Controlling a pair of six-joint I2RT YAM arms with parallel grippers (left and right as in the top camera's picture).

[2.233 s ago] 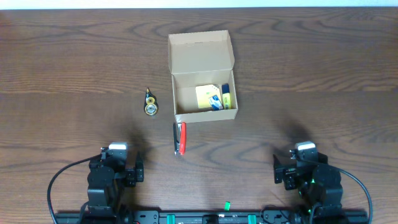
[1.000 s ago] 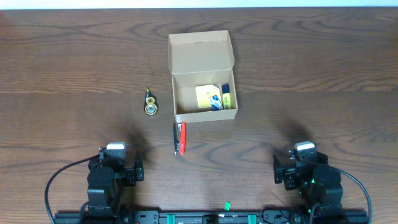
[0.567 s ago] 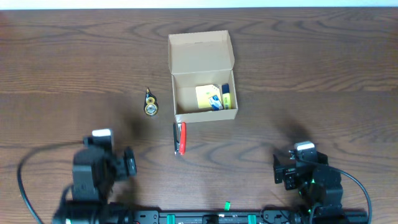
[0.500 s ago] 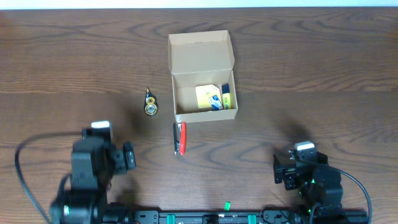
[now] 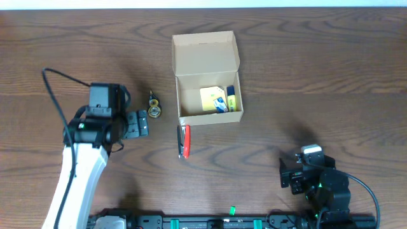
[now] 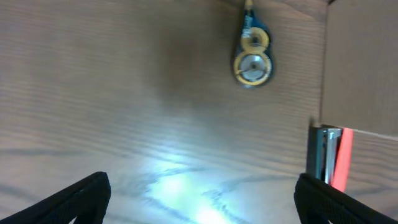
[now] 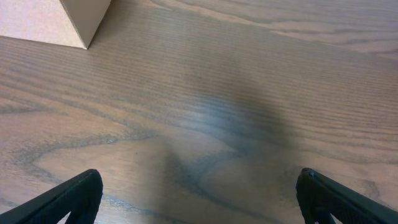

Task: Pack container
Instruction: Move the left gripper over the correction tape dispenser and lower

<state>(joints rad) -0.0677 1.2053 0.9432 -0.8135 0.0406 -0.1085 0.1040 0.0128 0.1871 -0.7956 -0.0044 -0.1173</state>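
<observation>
The container (image 5: pixel 205 55), a tan cardboard box, stands open at the table's middle with its lid folded back. Inside lie a yellow sticky-note pad (image 5: pixel 212 98) and a yellow-and-blue highlighter (image 5: pixel 231 97). A small round yellow-and-blue tape roller (image 5: pixel 153 105) lies left of the box. A red-and-silver stapler (image 5: pixel 184 140) lies just in front of it. My left gripper (image 5: pixel 141 123) hovers open and empty just below and left of the roller (image 6: pixel 252 61); the stapler (image 6: pixel 333 163) shows at its right. My right gripper (image 5: pixel 287 173) rests open at the front right, empty.
In the right wrist view only the box's near corner (image 7: pixel 56 22) shows at the top left, over bare brown wood. The box wall (image 6: pixel 364 68) fills the right side of the left wrist view. A small green bit (image 5: pixel 232 208) sits by the front rail.
My left arm has lifted from its rest at the front left and swung forward toward the roller. The right arm and the objects have not moved.
</observation>
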